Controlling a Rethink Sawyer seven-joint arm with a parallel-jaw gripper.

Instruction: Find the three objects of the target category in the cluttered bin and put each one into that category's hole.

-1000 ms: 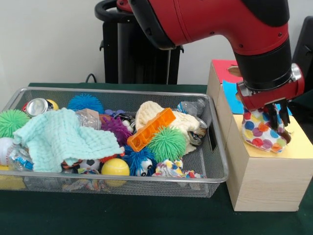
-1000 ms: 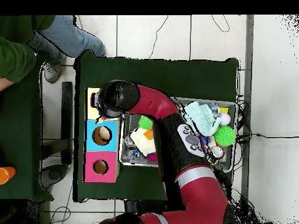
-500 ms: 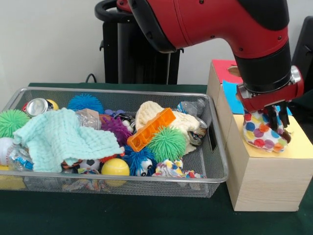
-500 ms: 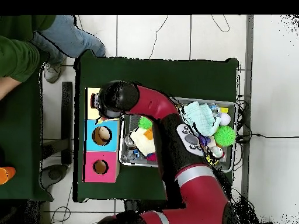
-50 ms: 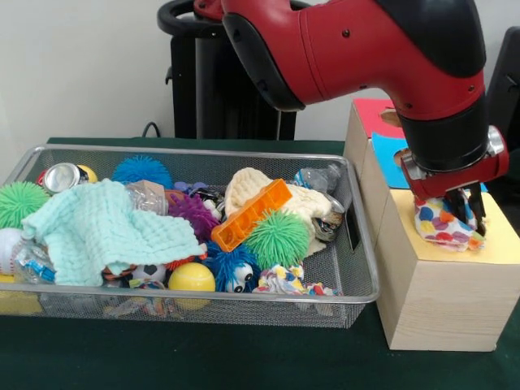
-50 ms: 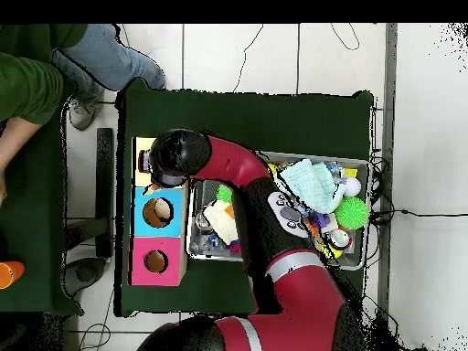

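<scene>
The hand [image 5: 463, 218] is clamped on the polka-dot cloth [image 5: 441, 225], pressing it down onto the yellow-topped box [image 5: 445, 283]. The cloth bunches directly beneath the hand, over where that box's hole should be; the hole itself is hidden.

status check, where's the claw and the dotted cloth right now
Claw shut on polka-dot cloth, low over yellow-topped box. Cloth bunched at the hole, not yet through. Nothing in the way.
</scene>
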